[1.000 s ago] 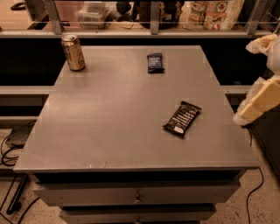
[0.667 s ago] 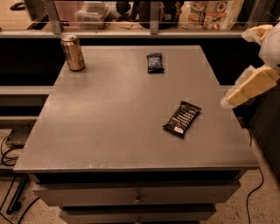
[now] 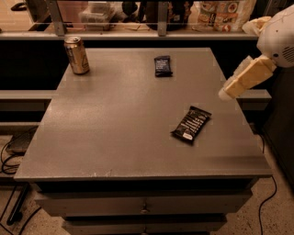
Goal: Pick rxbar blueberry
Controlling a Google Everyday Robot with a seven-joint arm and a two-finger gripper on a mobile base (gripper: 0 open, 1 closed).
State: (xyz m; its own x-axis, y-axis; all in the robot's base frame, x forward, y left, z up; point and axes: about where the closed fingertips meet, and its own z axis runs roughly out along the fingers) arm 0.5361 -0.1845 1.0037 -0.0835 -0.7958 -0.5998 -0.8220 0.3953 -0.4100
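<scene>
The rxbar blueberry (image 3: 163,66) is a small dark navy wrapper lying flat at the far middle of the grey table (image 3: 115,119). My gripper (image 3: 226,94) reaches in from the right on a white and cream arm. It hovers above the table's right edge, to the right of the rxbar and nearer the camera. It holds nothing that I can see.
A longer black bar wrapper (image 3: 191,124) with white text lies on the right half of the table, below and left of the gripper. A gold can (image 3: 76,55) stands at the far left corner. A shelf with packages (image 3: 220,11) runs behind the table. Cables (image 3: 9,156) lie on the floor at left.
My gripper and arm have moved left and slightly up, from beyond the table's right side to over its right edge. The objects on the table have not moved.
</scene>
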